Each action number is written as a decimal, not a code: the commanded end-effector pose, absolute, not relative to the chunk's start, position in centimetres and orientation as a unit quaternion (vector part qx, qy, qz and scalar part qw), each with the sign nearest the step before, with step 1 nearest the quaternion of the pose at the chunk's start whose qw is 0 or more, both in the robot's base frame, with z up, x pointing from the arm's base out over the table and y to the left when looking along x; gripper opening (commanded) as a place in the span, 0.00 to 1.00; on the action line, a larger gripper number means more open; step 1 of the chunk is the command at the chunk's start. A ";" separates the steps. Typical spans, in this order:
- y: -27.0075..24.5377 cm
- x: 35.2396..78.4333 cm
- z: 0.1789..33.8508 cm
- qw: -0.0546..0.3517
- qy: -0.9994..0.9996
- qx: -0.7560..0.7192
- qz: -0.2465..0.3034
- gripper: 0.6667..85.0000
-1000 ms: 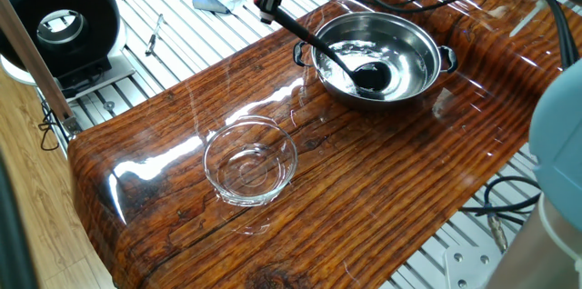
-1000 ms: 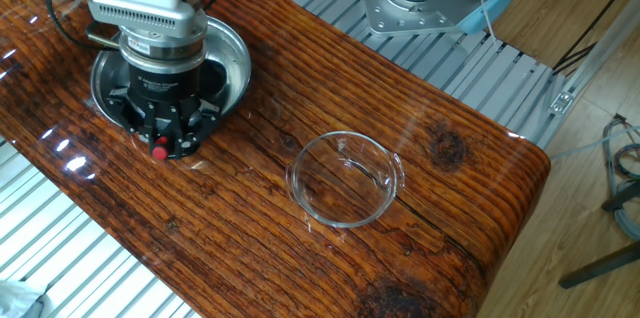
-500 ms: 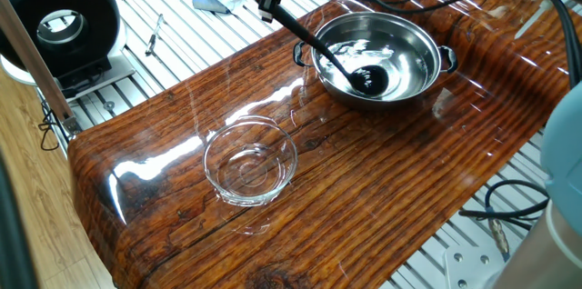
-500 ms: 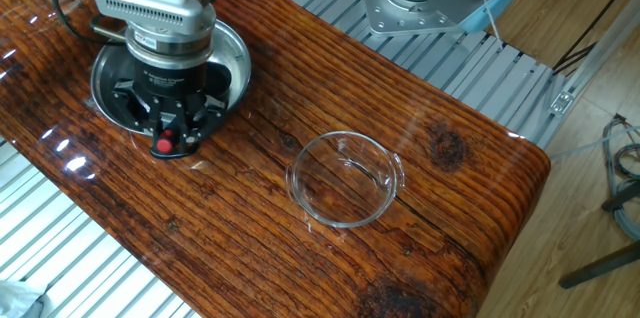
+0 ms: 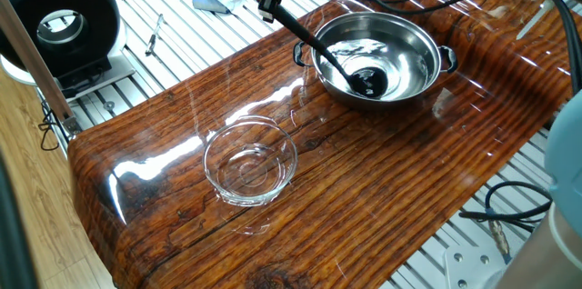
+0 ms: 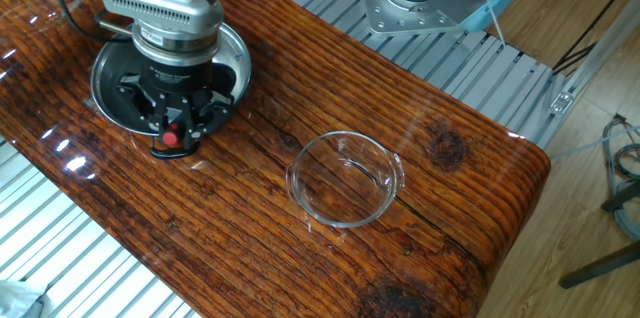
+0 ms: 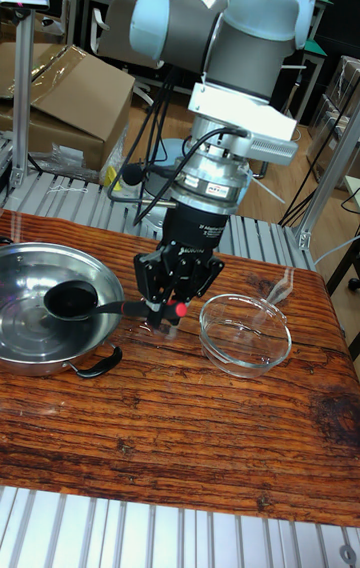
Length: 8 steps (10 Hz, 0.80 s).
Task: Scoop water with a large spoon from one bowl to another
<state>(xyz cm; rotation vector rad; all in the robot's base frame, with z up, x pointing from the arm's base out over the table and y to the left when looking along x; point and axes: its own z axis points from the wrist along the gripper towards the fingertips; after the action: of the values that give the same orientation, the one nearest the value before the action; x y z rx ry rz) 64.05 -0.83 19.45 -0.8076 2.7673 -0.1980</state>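
So my steel bowl point(image 7: 40, 323) sits at the left of the table with water in it, the ladle point(image 7: 80, 303) scoop down inside it, my gripper point(image 7: 168, 306) clamped tight on the handle's end, and the glass bowl point(image 7: 246, 333) just right of me.

Bright, even light is given from above in all three views. Strong white glare is seen on the glossy wooden table point(image 5: 382, 180), in streaks along its left edge and far right corner. The steel bowl point(image 5: 409, 75) is marked by bright reflections, and the water point(image 5: 364, 53) inside it is seen only as a shiny patch. Small highlights are carried on the rim of the glass bowl point(image 5: 250, 164). Shadows are soft and short. The fixed views are sharp in the middle; the grey arm part point(image 5: 559, 180) near the lens is blurred. In the tall fixed view the background is dimmer.
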 end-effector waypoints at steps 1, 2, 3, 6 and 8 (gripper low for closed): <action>-0.4 63.2 19.8 0.114 0.953 -0.272 -0.065 0.00; -0.6 63.0 19.8 0.110 0.953 -0.274 -0.068 0.00; -1.0 62.9 20.0 0.109 0.951 -0.278 -0.079 0.00; -1.0 62.8 20.1 0.110 0.952 -0.274 -0.080 0.00; -0.6 63.1 19.9 0.111 0.952 -0.275 -0.073 0.00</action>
<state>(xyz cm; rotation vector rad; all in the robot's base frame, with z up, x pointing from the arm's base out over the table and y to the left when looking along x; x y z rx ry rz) 62.92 -1.00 19.90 -0.8156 2.7976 -0.2395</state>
